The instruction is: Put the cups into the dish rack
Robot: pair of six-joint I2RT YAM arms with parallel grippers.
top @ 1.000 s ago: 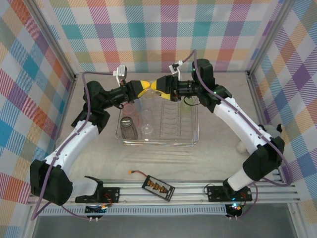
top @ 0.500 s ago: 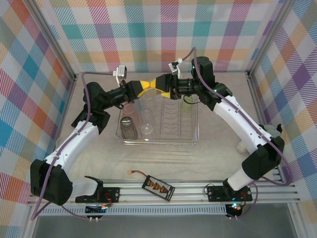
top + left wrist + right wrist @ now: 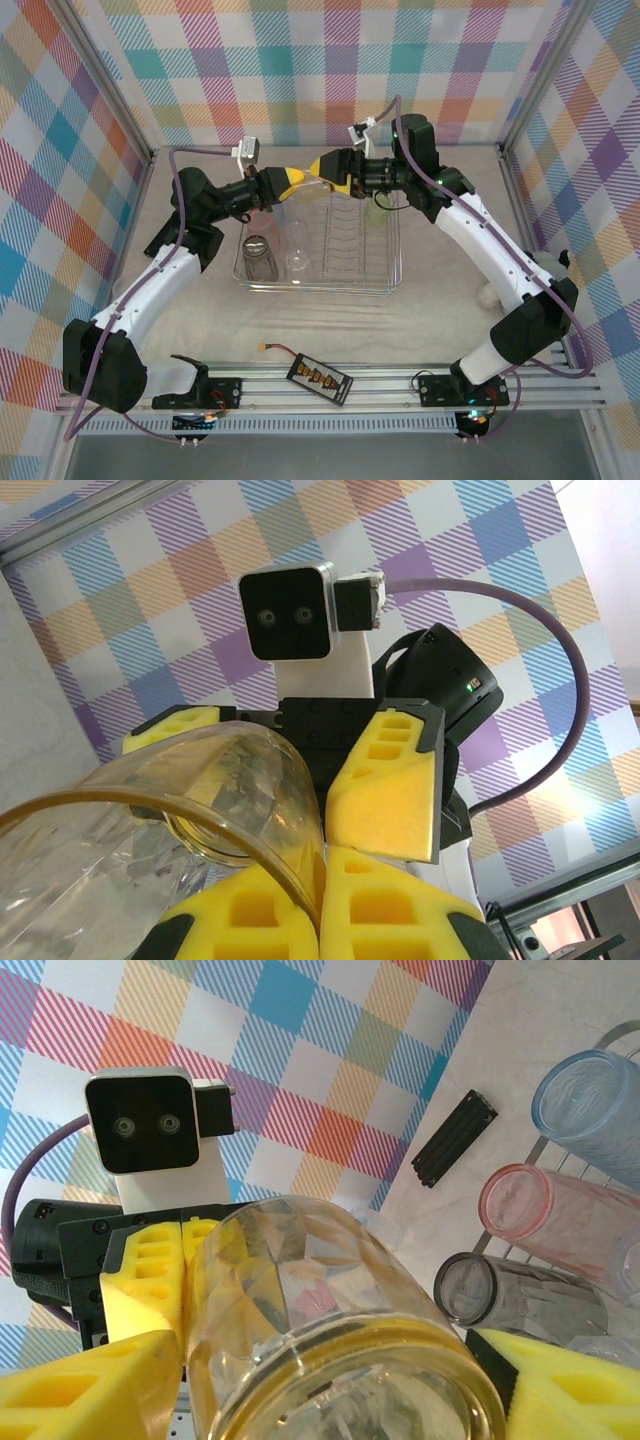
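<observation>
As the top camera looks down, the left hand (image 3: 292, 180) and the right hand (image 3: 322, 168) face each other tip to tip, close together above the far edge of the dish rack (image 3: 392, 282), which sits in the middle of the counter (image 3: 450, 320). At the rack's left end a smoky grey cup (image 3: 258, 250) is just beside a clear cup (image 3: 298, 262), with a pink cup (image 3: 258, 218) behind the grey one. A black battery pack (image 3: 319, 379) lies near the counter's front edge, well apart from the rack.

From the left wrist, a yellowish clear cup (image 3: 150, 810) has its open mouth toward the camera. The left hand's fingers (image 3: 390, 915) are pressed almost together, with the cup's wall at the rim running into the seam between them. The right hand's fingers are spread, one on each side of the cup's far end.

From the right wrist, the base of that cup sits in the gap between the right hand's fingers (image 3: 90, 1385), which are closing but do not grip it yet. Beyond it to the right, a blue cup (image 3: 590, 1100), the pink one and the grey one sit side by side in the rack.
</observation>
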